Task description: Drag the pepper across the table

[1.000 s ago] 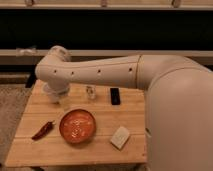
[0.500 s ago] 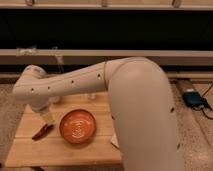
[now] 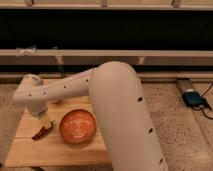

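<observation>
Arm [image 3: 65,90] folded low over table [image 3: 30,150]; hand [image 3: 44,123] pointing down at pepper [image 3: 40,133], beside bowl [image 3: 77,127]; grip unclear.

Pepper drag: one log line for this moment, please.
claw: low over pepper | pepper: on table, left of bowl, apart from it

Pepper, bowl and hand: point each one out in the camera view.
pepper [image 3: 41,133]: camera view, middle of its dark-red body.
bowl [image 3: 78,126]: camera view, bare centre of its orange-red inside.
hand [image 3: 45,122]: camera view, its pale tip, right above the pepper, left of the bowl.
</observation>
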Controlling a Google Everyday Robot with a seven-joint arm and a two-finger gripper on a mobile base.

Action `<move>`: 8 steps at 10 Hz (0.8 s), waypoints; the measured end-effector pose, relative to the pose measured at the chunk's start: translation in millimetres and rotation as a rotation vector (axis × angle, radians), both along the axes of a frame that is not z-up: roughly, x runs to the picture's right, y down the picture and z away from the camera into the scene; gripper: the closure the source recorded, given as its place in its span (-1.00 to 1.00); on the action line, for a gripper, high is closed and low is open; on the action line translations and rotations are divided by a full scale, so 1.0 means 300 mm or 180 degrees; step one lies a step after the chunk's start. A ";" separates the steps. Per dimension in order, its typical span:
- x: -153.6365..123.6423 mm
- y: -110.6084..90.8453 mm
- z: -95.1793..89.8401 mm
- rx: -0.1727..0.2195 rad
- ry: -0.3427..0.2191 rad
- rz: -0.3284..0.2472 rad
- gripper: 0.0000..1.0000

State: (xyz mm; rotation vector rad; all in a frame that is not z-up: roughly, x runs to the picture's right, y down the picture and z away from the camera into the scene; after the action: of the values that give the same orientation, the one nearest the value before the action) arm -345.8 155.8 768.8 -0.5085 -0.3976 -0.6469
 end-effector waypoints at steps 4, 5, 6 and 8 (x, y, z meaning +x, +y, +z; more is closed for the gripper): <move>0.002 0.038 0.071 -0.0031 0.0026 0.0003 -0.60; 0.004 0.044 0.089 -0.0040 0.0035 0.0012 -0.60; 0.009 0.051 0.112 -0.0052 0.0049 0.0023 -0.60; 0.010 0.060 0.146 -0.0069 0.0047 0.0033 -0.60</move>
State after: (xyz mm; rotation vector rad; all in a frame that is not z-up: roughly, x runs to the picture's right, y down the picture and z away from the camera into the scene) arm -342.9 173.9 812.5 -0.5313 -0.3933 -0.6292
